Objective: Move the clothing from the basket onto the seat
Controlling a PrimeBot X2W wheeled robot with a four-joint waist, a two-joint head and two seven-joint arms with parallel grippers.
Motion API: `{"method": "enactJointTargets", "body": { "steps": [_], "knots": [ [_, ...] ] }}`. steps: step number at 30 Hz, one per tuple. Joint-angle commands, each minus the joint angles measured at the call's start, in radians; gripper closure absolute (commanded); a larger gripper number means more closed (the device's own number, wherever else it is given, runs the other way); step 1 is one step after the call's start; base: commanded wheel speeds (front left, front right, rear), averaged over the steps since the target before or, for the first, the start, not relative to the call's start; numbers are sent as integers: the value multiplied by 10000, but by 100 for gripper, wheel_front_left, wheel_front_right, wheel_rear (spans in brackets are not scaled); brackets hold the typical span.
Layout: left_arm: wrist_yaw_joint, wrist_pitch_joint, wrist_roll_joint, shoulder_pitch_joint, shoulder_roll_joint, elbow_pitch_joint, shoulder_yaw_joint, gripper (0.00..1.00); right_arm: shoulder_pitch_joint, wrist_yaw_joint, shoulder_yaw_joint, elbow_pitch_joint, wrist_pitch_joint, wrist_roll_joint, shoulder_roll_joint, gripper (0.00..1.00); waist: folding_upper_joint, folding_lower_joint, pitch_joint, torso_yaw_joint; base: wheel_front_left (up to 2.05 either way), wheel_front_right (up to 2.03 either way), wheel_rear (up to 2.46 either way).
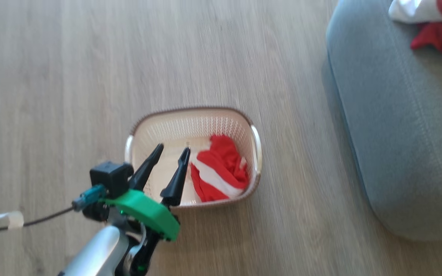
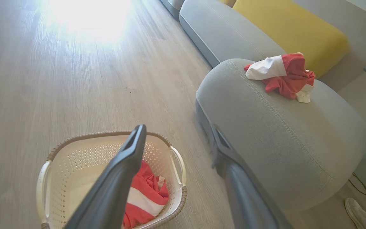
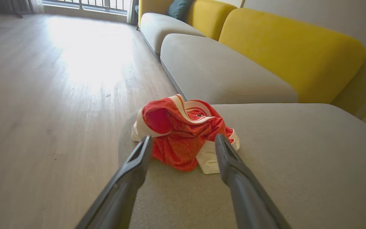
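The cream basket (image 1: 190,115) stands on the wood floor, with a red and white striped piece of clothing (image 1: 221,172) crumpled in its right half. My left gripper (image 1: 173,147) hovers open over the basket's left half, holding nothing. From the left wrist view, the gripper (image 2: 176,127) is above the basket (image 2: 106,135) and its clothing (image 2: 145,197). A second red and white garment (image 3: 176,127) lies loose on the grey seat (image 3: 297,159). My right gripper (image 3: 183,138) is open, with its tips well clear of the garment. That garment (image 2: 281,76) also rests on the seat (image 2: 281,133) in the left wrist view.
The seat (image 1: 397,134) lies right of the basket, with a strip of bare floor between them. Yellow back cushions (image 3: 291,47) and more grey seats (image 3: 221,70) run behind it. A person's shoe (image 2: 357,208) and a cable sit on the floor beside the seat.
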State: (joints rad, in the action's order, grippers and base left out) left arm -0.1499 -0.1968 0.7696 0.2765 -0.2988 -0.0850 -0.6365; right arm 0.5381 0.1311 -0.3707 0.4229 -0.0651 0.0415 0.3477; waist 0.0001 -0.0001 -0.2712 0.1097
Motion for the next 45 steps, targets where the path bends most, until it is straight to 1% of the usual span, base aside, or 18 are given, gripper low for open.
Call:
{"method": "enactJointTargets", "body": {
  "steps": [1,5,8,11,13,14,18,22,26,34,45],
  "knots": [
    [-85,-171,50,-11,-110,189,459,0,-253,-4,299,-732,68,222,-120,0,-1,1,891,-347,0,0,0],
    [-284,-387,95,-469,-171,-20,786,0,-1842,-4,638,-2491,4,692,-1057,0,-1,1,1410,-820,0,0,0],
    [-385,-500,-78,-745,-358,-231,988,0,-2921,-4,984,-3465,38,694,-1700,0,-1,1,1718,-1212,0,0,0],
    [-462,-577,-253,-1004,-582,-467,1289,0,-3703,-4,1335,-4089,214,536,-2258,0,-1,1,1946,-1523,0,0,0],
    [-475,-623,-402,-1245,-725,-716,1655,0,-4316,-4,1628,-4314,487,454,-2634,0,-1,1,2215,-1847,0,0,0],
    [-482,-631,-489,-1321,-775,-796,1778,0,-4510,-4,1766,-4320,604,388,-2704,0,-1,1,2298,-1940,0,0,0],
    [-458,-644,-877,-1632,-747,-884,2462,0,-5168,-4,2221,-3978,1233,76,-2867,0,-1,1,2617,-2251,0,0,0],
    [-262,-646,-1290,-2028,-515,-876,2967,0,-5712,-4,2675,-3420,1861,-144,-2953,0,-1,1,2807,-2461,0,0,0],
    [-27,-647,-1565,-2320,-241,-873,3333,0,-5909,-4,3098,-2908,2282,108,-2970,0,-1,1,2827,-2480,0,0,0],
    [322,-648,-1978,-2420,133,-891,3787,0,-5727,-4,3373,-2418,2703,212,-2973,0,-1,1,2810,-2352,0,0,0],
    [659,-649,-2419,-2400,414,-864,4207,0,-5588,-4,3155,-2114,2949,299,-2974,0,-1,1,2622,-2089,0,0,0]
  ]
}}
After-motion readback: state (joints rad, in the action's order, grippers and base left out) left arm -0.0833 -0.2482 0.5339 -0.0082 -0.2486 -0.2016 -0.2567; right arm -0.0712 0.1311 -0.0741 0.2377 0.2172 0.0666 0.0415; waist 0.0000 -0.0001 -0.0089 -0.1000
